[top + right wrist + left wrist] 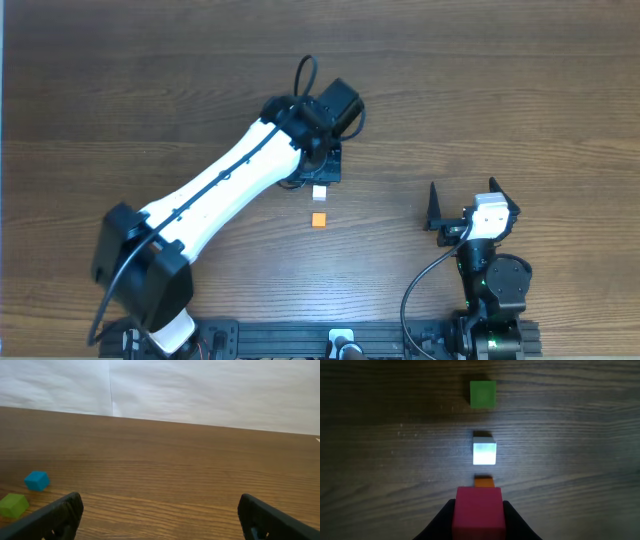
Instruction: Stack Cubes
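Above the table [520,90], left gripper [478,525] clamps a red cube [477,505], with orange cube [483,481] and white cube [484,453] lined up just beyond. Right gripper [160,525] sits spread wide near its base.

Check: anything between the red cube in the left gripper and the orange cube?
Nothing visible. The red cube, shut in the left gripper, partly hides the orange cube just past it; the white cube and green cube lie farther on, beyond the orange one.

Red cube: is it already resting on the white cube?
No, the red cube is held by the left gripper, apart from the white cube on the table.
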